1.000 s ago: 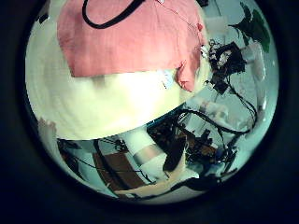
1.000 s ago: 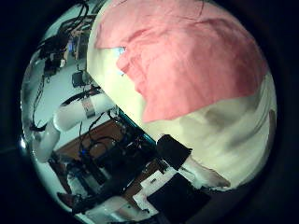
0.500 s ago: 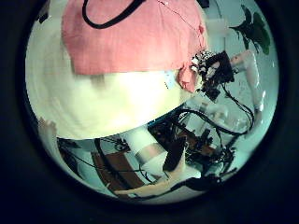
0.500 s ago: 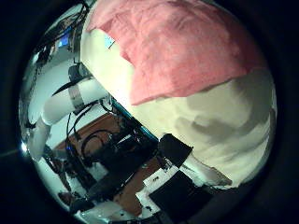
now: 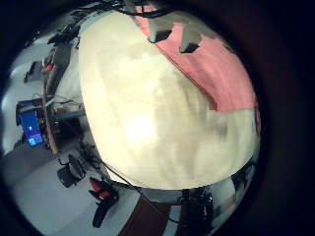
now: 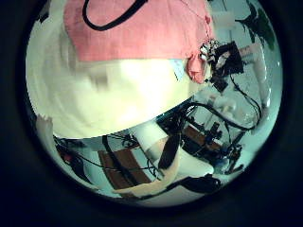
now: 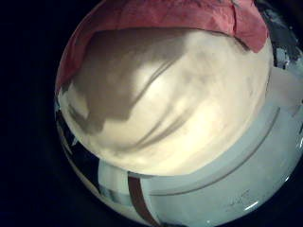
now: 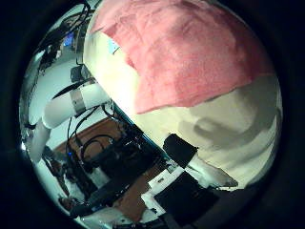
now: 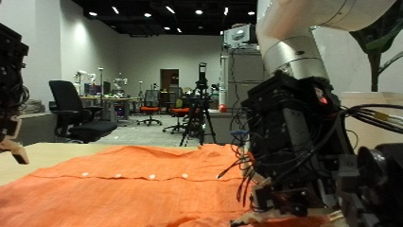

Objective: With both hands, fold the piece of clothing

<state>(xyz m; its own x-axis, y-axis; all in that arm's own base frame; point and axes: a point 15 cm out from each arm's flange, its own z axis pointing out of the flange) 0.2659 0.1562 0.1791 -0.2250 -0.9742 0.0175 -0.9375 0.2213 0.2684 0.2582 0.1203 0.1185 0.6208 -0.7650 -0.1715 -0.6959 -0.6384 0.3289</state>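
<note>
A hand [image 9: 296, 142] looms over the orange shirt [image 9: 126, 184], hiding its right side.

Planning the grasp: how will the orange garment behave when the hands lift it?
Probably floppy: the orange garment lies flat with soft wrinkles on the table, so lifted edges should sag. Likely light, being thin cloth. It may slide rather than hold shape if pushed.

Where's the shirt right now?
In the outside view the orange shirt lies spread flat on the table, beside the near hand; no fingers visibly hold it.
</note>
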